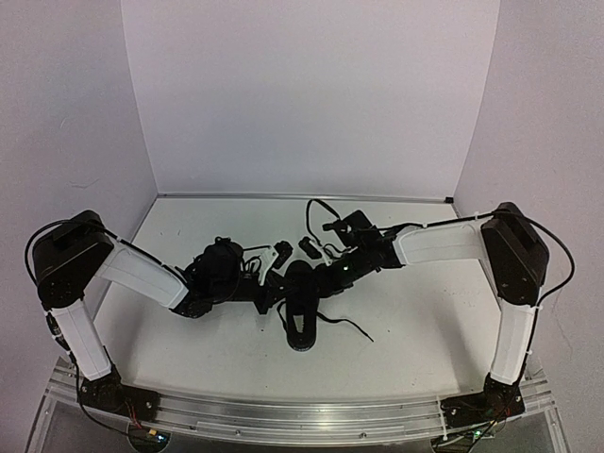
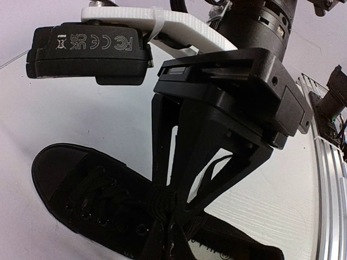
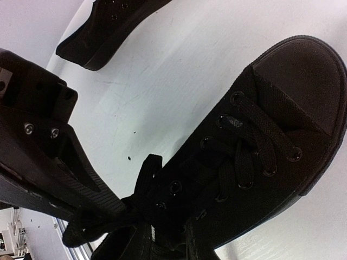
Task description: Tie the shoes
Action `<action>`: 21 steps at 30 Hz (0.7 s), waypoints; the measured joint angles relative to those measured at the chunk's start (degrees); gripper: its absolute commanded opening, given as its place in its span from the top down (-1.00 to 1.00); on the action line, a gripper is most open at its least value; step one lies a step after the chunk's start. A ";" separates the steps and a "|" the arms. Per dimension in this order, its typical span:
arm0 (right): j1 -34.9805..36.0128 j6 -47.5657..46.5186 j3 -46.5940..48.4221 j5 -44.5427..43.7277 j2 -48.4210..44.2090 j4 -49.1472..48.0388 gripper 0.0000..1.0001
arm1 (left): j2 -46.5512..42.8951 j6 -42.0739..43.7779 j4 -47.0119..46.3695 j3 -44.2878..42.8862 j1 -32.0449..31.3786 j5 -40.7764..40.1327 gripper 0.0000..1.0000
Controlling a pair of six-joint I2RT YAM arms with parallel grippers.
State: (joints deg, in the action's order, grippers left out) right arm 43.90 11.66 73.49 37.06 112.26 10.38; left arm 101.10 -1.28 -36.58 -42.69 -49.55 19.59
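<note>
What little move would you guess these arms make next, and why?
Probably a gentle pull apart by both grippers, to snug the knot. The left gripper looks shut on the laces at the throat of the shoe. The right gripper sits close on the other side, and a loop there looks loose.

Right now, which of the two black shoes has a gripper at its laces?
The shoe filling the right wrist view, toe cap upper right: the left gripper pinches its laces. The other shoe lies apart, top left.
</note>
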 measured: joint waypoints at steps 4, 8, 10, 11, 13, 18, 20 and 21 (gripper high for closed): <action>0.16 -0.33 0.04 -0.03 0.05 0.10 1.00 | 0.00 0.00 0.02 -0.01 -0.01 -0.01 1.00; 0.17 -0.24 0.03 -0.29 0.03 0.14 1.00 | 0.00 -0.29 -0.07 -0.01 -0.01 -0.38 1.00; 0.17 0.01 -0.12 -0.48 -0.01 -0.02 1.00 | 0.00 -1.21 -0.65 0.09 -0.01 -1.29 1.00; 0.17 0.32 -0.44 -0.62 -0.20 -0.36 1.00 | 0.00 -1.98 -1.49 0.37 -0.01 -1.89 1.00; 0.17 0.88 -1.16 -0.90 -0.78 -0.83 1.00 | 0.00 -3.89 -3.63 1.44 -0.04 -3.43 1.00; 0.17 2.42 -3.88 -2.10 -2.68 -2.01 1.00 | 0.86 -10.68 -11.97 5.72 -0.10 -8.20 1.00; 0.17 3.10 -4.98 -2.76 -3.44 -2.97 1.00 | 3.07 -13.82 -16.86 7.09 -0.27 -9.50 1.00; 0.17 3.47 -5.48 -3.07 -3.79 -3.36 1.00 | 4.63 -15.36 -19.34 7.57 -0.33 -10.11 1.00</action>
State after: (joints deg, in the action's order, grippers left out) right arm 44.07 15.13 68.02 33.99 108.47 7.02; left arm 105.73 -16.64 -55.91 -35.11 -49.88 9.49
